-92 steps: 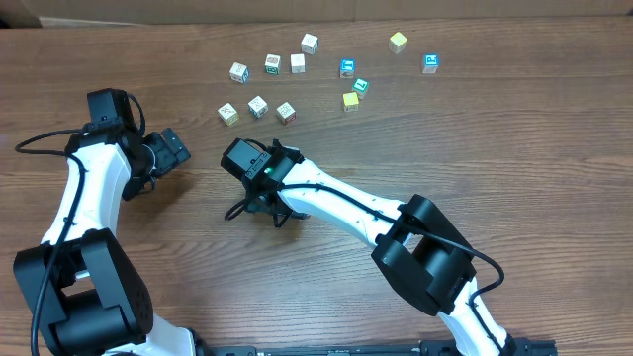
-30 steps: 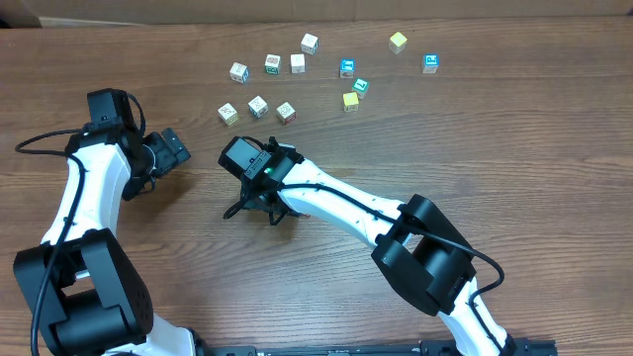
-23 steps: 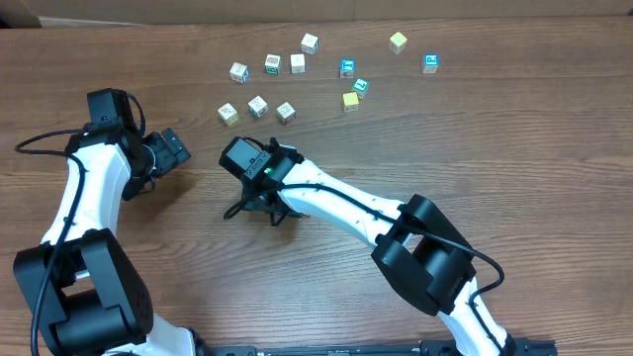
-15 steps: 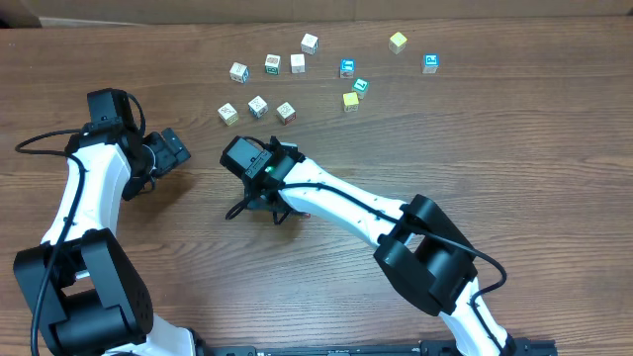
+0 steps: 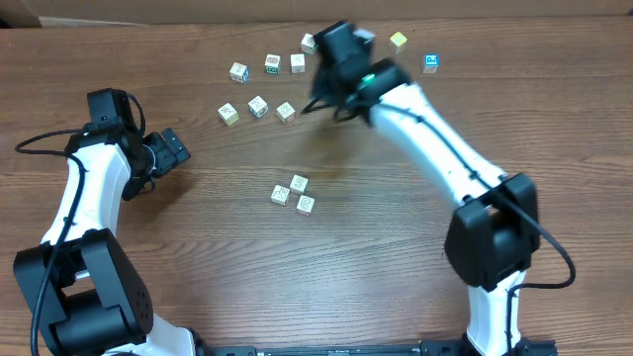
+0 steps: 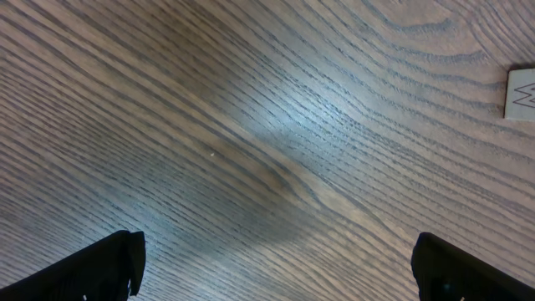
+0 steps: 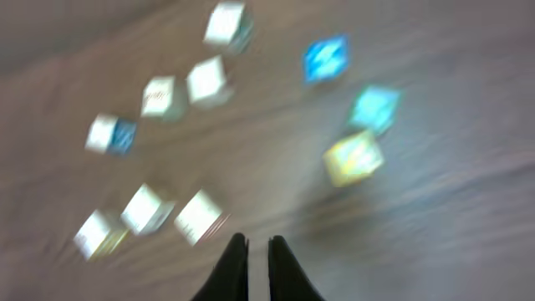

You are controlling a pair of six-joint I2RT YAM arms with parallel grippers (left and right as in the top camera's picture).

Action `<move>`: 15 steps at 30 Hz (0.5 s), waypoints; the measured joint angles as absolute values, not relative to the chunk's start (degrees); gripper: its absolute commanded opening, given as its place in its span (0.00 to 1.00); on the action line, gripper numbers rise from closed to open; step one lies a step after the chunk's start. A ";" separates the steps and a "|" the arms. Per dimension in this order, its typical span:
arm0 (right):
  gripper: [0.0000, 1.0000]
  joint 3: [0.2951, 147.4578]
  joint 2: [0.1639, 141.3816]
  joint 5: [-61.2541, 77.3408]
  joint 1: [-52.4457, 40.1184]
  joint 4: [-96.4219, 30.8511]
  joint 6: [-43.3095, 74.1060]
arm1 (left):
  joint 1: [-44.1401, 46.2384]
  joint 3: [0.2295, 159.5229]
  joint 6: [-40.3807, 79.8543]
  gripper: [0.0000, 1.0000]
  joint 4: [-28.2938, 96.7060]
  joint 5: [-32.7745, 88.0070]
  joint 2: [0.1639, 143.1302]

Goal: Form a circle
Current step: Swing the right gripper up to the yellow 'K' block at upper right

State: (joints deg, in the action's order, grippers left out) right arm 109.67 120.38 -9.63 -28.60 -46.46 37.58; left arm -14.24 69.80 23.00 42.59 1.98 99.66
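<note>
Overhead: the cube cluster point(image 5: 293, 195) (three whitish cubes, close together) sits on the tabletop point(image 5: 554, 119), well nearer the robot than the right gripper point(image 5: 326, 104) and well to the right of the left gripper point(image 5: 170, 148). Left wrist: jaws spread wide, one cube point(image 6: 520, 94) ahead-right. Right wrist (blurred): jaws pressed together, empty, with a yellow cube point(image 7: 351, 159) ahead-right.

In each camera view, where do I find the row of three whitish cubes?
Overhead: row of three whitish cubes, upper left of centre, left of the right hand.
Right wrist: the row lies lower left, beside the shut right hand.
Left wrist: cannot tell; one cube edge at right border.
Shared landmark: right hand.
</note>
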 measured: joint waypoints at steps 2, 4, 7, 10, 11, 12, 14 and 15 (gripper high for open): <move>0.65 109.67 120.40 -9.89 -26.09 -44.97 36.73 | -14.24 69.80 23.00 1.00 42.59 1.98 99.66; 0.76 109.67 120.44 -10.00 -24.03 -43.75 35.66 | -14.24 69.80 23.00 1.00 42.57 1.98 99.66; 0.80 109.67 120.75 -10.09 -22.26 -42.02 34.74 | -14.24 69.80 23.00 0.99 42.59 1.98 99.66; 0.83 109.67 121.54 -9.98 -21.74 -39.92 32.75 | -14.24 69.80 23.00 0.99 42.59 1.98 99.66; 0.84 109.67 122.13 -9.85 -21.74 -39.33 31.51 | -14.24 69.80 23.00 1.00 42.59 1.98 99.66; 0.85 109.67 122.65 -9.80 -21.78 -38.92 30.48 | -14.24 69.80 23.00 0.99 42.59 1.98 99.66; 0.85 109.67 123.76 -9.47 -21.85 -38.57 28.40 | -14.24 69.80 23.00 1.00 42.57 1.98 99.66; 0.85 109.67 124.42 -9.30 -21.87 -38.48 27.55 | -14.24 69.80 23.00 1.00 42.59 1.98 99.66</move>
State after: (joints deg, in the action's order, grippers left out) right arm 109.67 124.42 -9.30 -21.87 -38.48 27.55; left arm -14.24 69.80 23.00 42.59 1.98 99.66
